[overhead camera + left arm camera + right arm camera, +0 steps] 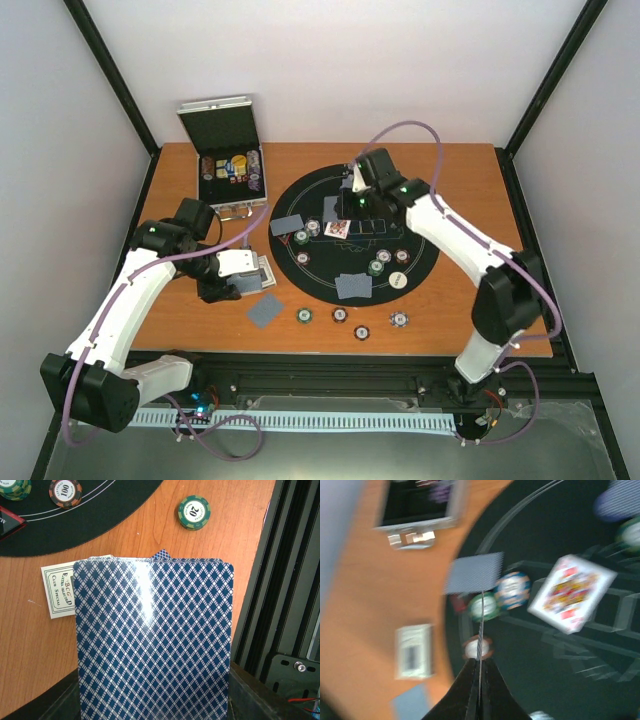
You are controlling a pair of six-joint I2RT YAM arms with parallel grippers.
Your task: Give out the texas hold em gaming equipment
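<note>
Gripping a deck of cards [152, 640] tight in the left claw [243, 277]. Pinching one card [480, 625] edge-on in the closed right claw [480, 682], chips [512, 591] just beyond its tips.

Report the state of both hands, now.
Left hand: closed, holding the card deck.
Right hand: closed on what looks like a thin card seen edge-on; the view is blurred.

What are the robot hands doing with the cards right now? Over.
Left gripper shut on the deck, over the table. Right gripper shut on one card, edge-on above the mat. Chips and a face-up card lie beneath it.
</note>
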